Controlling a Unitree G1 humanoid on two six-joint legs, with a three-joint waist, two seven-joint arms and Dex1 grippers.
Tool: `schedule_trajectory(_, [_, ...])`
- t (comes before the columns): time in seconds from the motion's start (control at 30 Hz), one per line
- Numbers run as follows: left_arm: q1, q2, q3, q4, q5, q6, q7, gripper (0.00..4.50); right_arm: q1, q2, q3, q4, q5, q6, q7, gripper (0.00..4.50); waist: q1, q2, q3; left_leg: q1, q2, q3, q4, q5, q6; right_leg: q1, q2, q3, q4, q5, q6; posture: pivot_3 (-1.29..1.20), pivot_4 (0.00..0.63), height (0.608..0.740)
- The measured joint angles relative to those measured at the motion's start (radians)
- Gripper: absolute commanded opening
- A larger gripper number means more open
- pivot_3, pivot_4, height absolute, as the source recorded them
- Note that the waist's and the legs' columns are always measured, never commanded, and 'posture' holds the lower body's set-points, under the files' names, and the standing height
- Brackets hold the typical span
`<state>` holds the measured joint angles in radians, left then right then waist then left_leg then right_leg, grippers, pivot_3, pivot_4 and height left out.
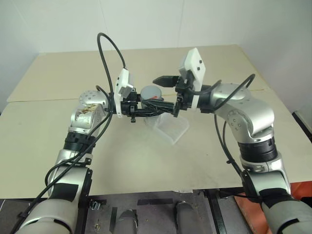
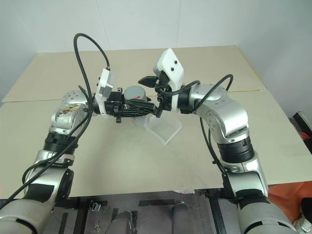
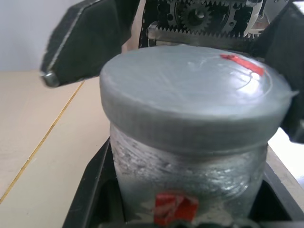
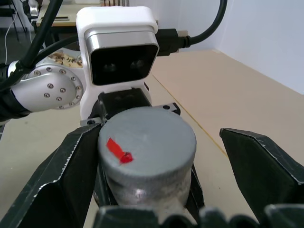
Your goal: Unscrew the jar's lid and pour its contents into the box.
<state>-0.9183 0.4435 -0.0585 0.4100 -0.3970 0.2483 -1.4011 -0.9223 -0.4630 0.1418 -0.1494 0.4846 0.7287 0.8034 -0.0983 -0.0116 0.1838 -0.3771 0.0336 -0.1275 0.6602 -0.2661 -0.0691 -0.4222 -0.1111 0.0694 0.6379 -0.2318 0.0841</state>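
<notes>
Holding: the left gripper (image 1: 146, 108) is clamped on the body of the jar (image 3: 187, 180), a small clear see-through cylinder with a red tape patch, and carries it in the air above the table.
Left gripper pose: it reaches level toward the robot's right, its black fingers (image 3: 88, 199) pressed against the jar's two sides.
Jar position: raised between the two wrists, in the middle of the scene, above the near-centre of the table; it touches nothing but the left gripper's fingers and its own cap.
Lid: the round flat grey cap (image 4: 147, 140), as wide as the jar and bearing a small red mark, sits on the jar's mouth, fully seated.
Right gripper: the right gripper (image 4: 156, 156) stands wide, its two black fingers (image 4: 61, 175) spread on either side of the lid; one finger lies just beside the lid's rim, the other is clear of it.
Right gripper pose: it points level toward the robot's left, facing the left gripper across the jar.
Box: the small shallow square tray of clear plastic with rounded corners (image 1: 171, 127) rests on the table just below and slightly right of the held jar.
Table: the flat beige tabletop (image 1: 58, 78) carries the box.
</notes>
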Motion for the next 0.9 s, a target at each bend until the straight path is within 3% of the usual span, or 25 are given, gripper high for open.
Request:
schedule_trajectory(0.2, [0.000, 0.007, 0.013, 0.000, -0.001, 0.004, 0.011, 1.95, 0.019, -0.046, -0.010, -0.008, 0.015, 0.000, 0.003, 4.46, 0.001, 0.000, 0.000, 0.000, 0.000, 0.000, 0.000, 0.000, 0.000, 0.000, 0.000, 0.000, 0.000, 0.000, 0.000, 0.00, 0.150, 0.740])
schedule_trajectory(0.37, [0.020, 0.024, 0.020, -0.014, -0.004, 0.010, -0.020, 1.95, 0.043, -0.113, -0.126, 0.037, -0.002, 0.000, -0.044, 4.46, 0.005, 0.000, 0.000, 0.000, 0.000, 0.000, 0.000, 0.000, 0.000, 0.000, 0.000, 0.000, -0.001, 0.000, 0.000, 0.00, 0.150, 0.740])
schedule_trajectory(0.9, [0.027, -0.007, 0.015, -0.021, -0.002, 0.013, -0.030, 1.95, 0.103, -0.109, -0.150, -0.161, 0.099, 0.069, -0.041, 4.46, 0.001, 0.000, 0.000, 0.000, 0.000, 0.000, 0.000, 0.000, 0.000, 0.000, 0.000, 0.000, 0.000, 0.000, 0.000, 0.00, 0.150, 0.740])
